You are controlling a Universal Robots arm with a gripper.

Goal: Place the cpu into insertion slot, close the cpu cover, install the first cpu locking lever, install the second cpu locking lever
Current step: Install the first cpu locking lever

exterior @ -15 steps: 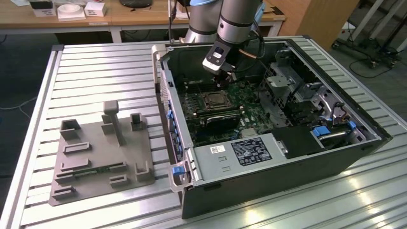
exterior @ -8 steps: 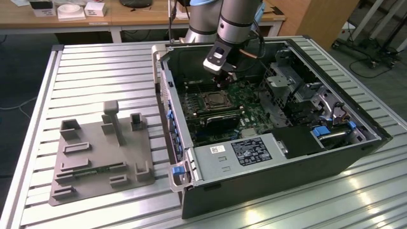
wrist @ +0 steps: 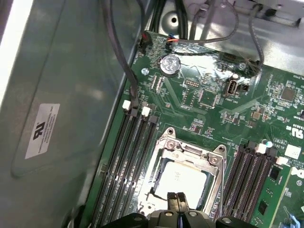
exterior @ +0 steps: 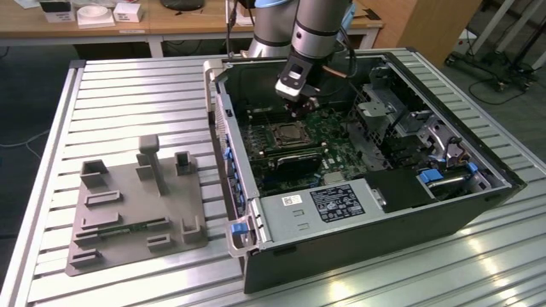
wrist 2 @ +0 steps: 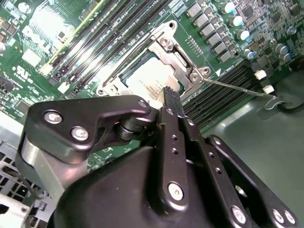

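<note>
Looking in, I see the chip (wrist: 183,178) seated, the cover (wrist: 190,153) down over it, and one thin lever (wrist 2: 237,88) that looks loose. My gripper (wrist: 177,195) is pinched shut, empty.

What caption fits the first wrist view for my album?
Shut black gripper close to the silvery square cpu, framed by its thin metal cover on a green motherboard.

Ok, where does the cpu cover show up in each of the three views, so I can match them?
Exterior view: the cpu cover lies on the motherboard inside the computer case, near the end effector.
Second wrist view: the silvery frame just past the end effector's tip, around the cpu.
First wrist view: the same frame, just past the tip.
Shared landmark: the long black memory slots beside it.
</note>
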